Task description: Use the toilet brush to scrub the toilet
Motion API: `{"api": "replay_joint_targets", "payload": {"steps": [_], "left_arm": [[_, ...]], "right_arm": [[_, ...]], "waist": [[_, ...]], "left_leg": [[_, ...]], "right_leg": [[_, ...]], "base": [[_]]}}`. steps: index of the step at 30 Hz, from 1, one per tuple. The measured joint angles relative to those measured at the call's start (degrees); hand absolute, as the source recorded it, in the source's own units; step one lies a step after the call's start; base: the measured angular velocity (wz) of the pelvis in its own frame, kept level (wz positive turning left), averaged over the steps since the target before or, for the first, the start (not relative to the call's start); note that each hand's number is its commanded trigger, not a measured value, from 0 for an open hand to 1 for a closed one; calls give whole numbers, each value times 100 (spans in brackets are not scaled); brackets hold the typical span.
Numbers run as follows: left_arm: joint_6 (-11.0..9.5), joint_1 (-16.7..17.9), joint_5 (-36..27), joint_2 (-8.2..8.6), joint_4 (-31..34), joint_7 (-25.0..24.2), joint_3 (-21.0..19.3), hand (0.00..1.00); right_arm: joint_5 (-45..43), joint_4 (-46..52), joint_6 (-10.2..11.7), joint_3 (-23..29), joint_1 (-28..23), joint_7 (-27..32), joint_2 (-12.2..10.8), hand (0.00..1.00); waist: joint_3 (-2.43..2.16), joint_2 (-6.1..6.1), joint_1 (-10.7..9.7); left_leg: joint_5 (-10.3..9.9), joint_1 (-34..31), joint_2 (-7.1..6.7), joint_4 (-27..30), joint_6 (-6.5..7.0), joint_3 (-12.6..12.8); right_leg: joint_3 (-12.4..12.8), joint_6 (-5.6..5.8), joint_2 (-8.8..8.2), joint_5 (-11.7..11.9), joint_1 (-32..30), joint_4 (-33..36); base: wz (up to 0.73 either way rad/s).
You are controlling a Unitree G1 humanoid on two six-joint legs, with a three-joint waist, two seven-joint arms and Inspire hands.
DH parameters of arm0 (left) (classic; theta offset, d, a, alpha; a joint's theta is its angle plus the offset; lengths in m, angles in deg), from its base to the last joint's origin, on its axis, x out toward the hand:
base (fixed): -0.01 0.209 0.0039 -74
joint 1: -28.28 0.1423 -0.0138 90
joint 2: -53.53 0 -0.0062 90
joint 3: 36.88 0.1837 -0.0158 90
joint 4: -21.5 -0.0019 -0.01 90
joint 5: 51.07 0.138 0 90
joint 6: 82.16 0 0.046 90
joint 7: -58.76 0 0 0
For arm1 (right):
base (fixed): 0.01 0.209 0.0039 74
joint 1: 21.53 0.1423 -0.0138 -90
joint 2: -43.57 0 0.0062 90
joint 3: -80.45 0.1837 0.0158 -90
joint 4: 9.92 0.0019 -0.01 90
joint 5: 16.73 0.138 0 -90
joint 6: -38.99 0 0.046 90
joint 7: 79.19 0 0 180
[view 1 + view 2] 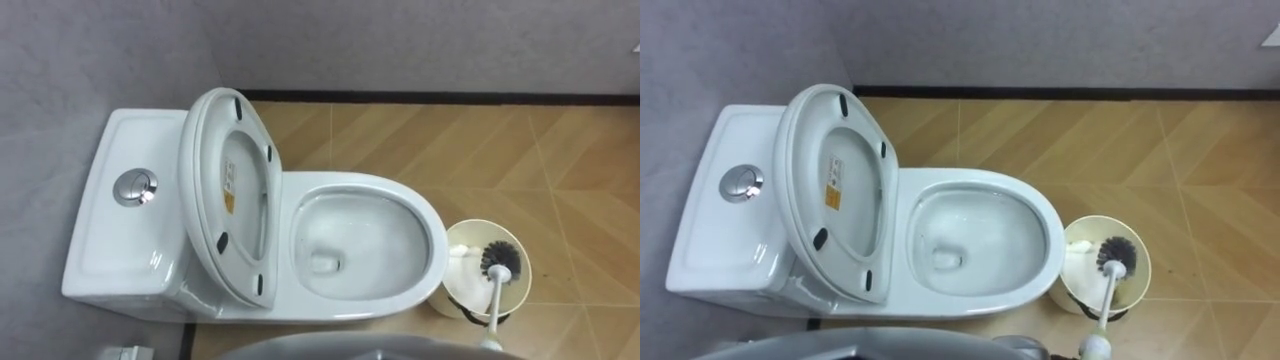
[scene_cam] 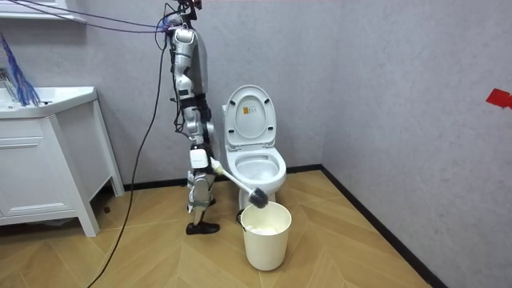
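brush [image 1: 500,258]: head over the bucket [image 2: 266,244], we think for drips
right hand [image 2: 200,160]: curled round its handle
toilet [image 1: 430,228]: lid [image 1: 225,195] up

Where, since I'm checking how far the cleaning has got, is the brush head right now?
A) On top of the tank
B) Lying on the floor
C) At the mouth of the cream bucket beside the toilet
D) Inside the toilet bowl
C: the dark brush head sits within the opening of the cream bucket next to the toilet, with its handle held by the right robot hand.
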Motion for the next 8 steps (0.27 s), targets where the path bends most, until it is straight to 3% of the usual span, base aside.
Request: {"api": "replay_joint_targets", "payload": {"steps": [3,8], "left_arm": [[100,2,0,-3,4,-56,-1,0],[156,-11,-2,-4,3,-97,0,0]], "right_arm": [[41,-108,-80,3,7,-157,0,0],[92,-267,-204,5,31,-332,1,0]], "waist": [[-10,-19,-14],[13,-51,-14]], "left_leg": [[0,17,-1,0,0,-18],[0,32,-2,10,0,-59]], "right_leg": [[-5,0,-1,0,26,-2],[-49,-1,-4,-1,83,-13]], "base": [[0],[4]]}}
